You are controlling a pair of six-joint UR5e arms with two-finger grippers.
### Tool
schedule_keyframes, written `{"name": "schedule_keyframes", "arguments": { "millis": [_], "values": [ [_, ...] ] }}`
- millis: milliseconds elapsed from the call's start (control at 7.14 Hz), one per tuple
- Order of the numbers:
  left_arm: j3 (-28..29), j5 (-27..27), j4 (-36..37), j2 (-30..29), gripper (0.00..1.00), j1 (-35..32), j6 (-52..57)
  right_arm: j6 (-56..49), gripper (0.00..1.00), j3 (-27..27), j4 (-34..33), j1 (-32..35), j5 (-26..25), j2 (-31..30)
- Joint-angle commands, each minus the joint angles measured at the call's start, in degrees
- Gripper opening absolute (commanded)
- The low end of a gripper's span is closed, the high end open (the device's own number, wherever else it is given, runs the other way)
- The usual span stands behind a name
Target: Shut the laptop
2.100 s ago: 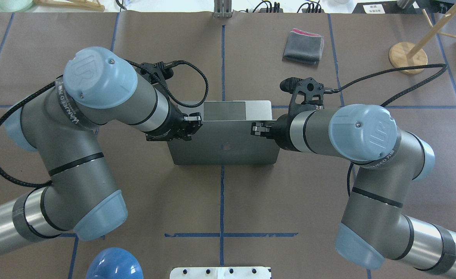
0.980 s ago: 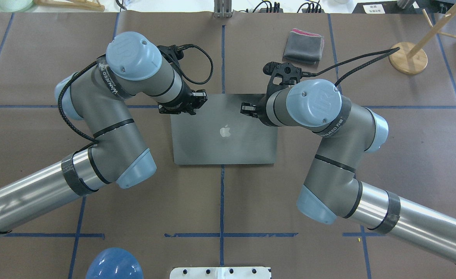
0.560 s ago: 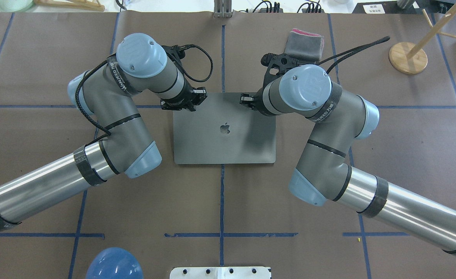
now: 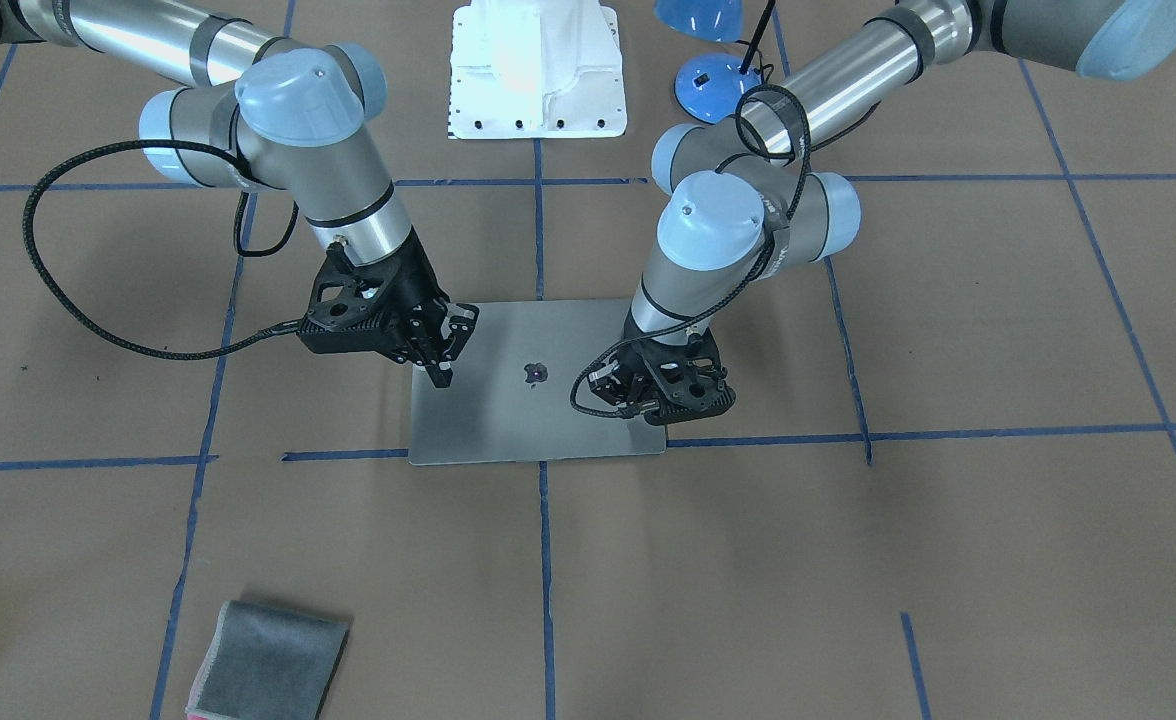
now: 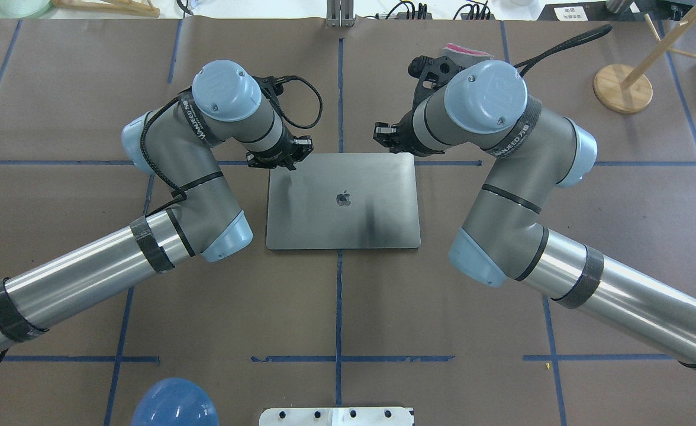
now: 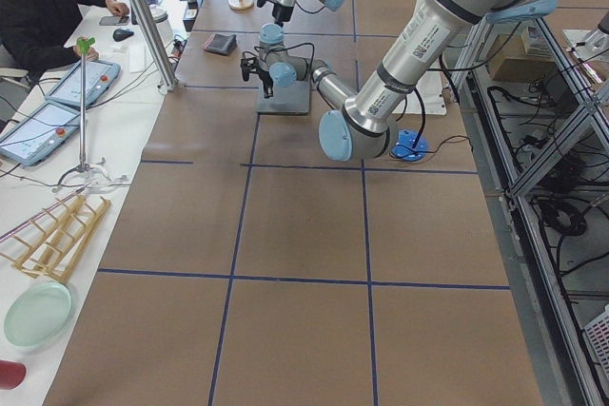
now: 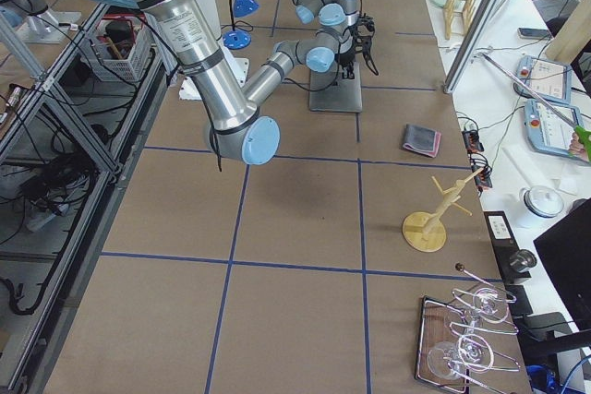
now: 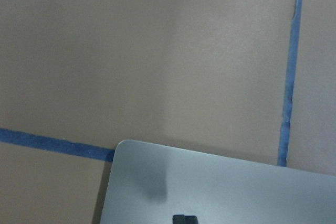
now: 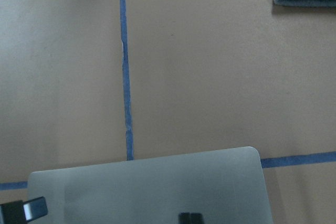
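The laptop is seen shut, with the lid flat on the base and the dark logo facing up. It is placed at the centre of the overhead frame on the brown paper-covered table. Its edges are squared to the blue tape lines, and one vertical line is met at the middle of its near and far edges.

The left gripper is held at the lid's upper left corner in the overhead frame. Its fingers are closed, though they are largely blocked by the wrist there and by the black camera bracket in the front-facing frame. In the left wrist view only a rounded lid corner is shown, low in the frame, over bare paper and tape.

The right gripper is found at the lid's left edge in the front-facing frame. Its two fingers are closed and one tip is pointed down over the lid. In the overhead frame it is placed just past the lid's upper right edge. In the right wrist view the lid's far edge is shown along the bottom.

A folded grey cloth with a pink edge is laid at the lower left of the front-facing frame, well apart from the laptop. A wooden stand is seen at the upper right of the overhead frame.
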Motion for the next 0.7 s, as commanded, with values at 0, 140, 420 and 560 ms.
{"name": "schedule_keyframes", "arguments": {
  "millis": [0, 140, 420, 560],
  "values": [
    [2.9, 0.0, -2.6, -0.3, 0.0, 0.1, 0.1, -0.4, 0.0, 1.2, 0.4, 1.3, 2.7, -0.5],
    [2.9, 0.0, -2.6, -0.3, 0.0, 0.0, 0.2, -0.4, 0.0, 1.4, 0.4, 1.7, 3.1, -0.6],
    [0.5, -3.4, -2.1, -0.1, 0.0, -2.1, 0.4, -0.4, 0.08, 3.6, -0.5, 3.7, 5.7, -1.6],
    [-1.9, -10.1, -1.5, 0.8, 0.18, -5.8, 0.4, -0.4, 0.44, 5.2, -1.0, 5.4, 8.0, -3.5]
  ]
}}
